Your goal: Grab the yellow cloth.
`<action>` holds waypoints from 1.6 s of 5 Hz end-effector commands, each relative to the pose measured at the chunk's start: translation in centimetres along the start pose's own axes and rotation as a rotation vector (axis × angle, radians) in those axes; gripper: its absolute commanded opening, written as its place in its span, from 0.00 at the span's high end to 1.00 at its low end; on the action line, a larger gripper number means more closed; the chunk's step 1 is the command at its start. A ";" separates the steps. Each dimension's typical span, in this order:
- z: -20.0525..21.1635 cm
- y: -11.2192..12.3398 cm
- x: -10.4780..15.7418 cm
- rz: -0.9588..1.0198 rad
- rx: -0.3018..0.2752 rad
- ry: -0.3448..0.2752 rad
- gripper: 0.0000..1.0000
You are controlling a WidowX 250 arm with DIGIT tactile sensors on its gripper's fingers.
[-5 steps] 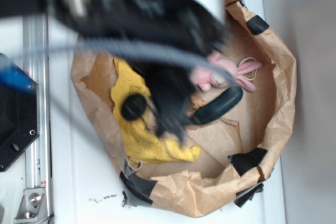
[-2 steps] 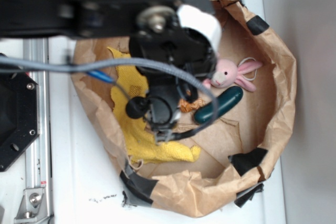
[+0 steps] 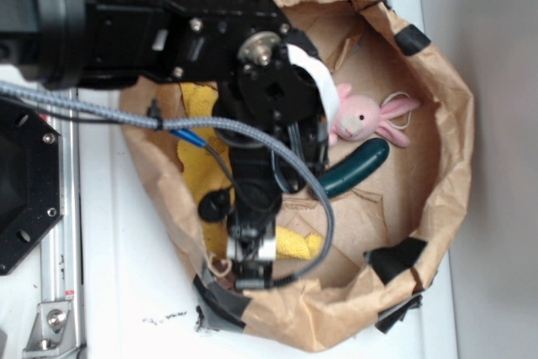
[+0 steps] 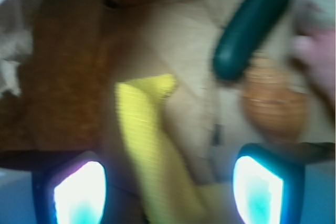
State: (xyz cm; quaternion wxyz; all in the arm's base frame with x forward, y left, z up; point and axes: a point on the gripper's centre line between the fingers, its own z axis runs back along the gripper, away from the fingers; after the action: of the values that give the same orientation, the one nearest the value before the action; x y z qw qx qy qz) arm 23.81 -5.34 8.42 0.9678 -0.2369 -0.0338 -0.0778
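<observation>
The yellow cloth [image 3: 199,136] lies along the left side of the brown paper bag's floor, mostly hidden under my arm; its end shows lower down [image 3: 296,245]. My gripper [image 3: 251,263] hangs over the cloth's lower end near the bag's front wall. In the wrist view the cloth [image 4: 140,129] is a blurred yellow strip running between the two wide-apart fingers of my gripper [image 4: 168,192]. The jaws are open and hold nothing; I cannot tell whether they touch the cloth.
A pink plush bunny [image 3: 366,117] and a dark green cucumber-shaped toy [image 3: 354,167] lie right of the arm. The wrist view shows the toy [image 4: 253,24] and an orange object [image 4: 273,103]. The crumpled bag wall [image 3: 448,132] rings everything. A black base plate [image 3: 25,195] and a metal rail [image 3: 59,275] stand at left.
My arm has swung down over the cloth. The gripper has moved from the cloth's middle toward its lower end near the bag's front wall. The cloth, bunny and green toy lie as before.
</observation>
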 end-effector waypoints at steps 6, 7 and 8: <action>-3.8 -1.0 -0.7 0.004 0.030 0.021 1.00; -2.8 -0.8 -0.5 0.009 0.036 -0.004 1.00; 0.6 -0.6 -0.4 0.034 0.098 -0.067 1.00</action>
State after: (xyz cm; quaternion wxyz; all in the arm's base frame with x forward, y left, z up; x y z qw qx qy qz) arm 23.73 -4.36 7.84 0.9787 -0.1951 -0.0393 -0.0508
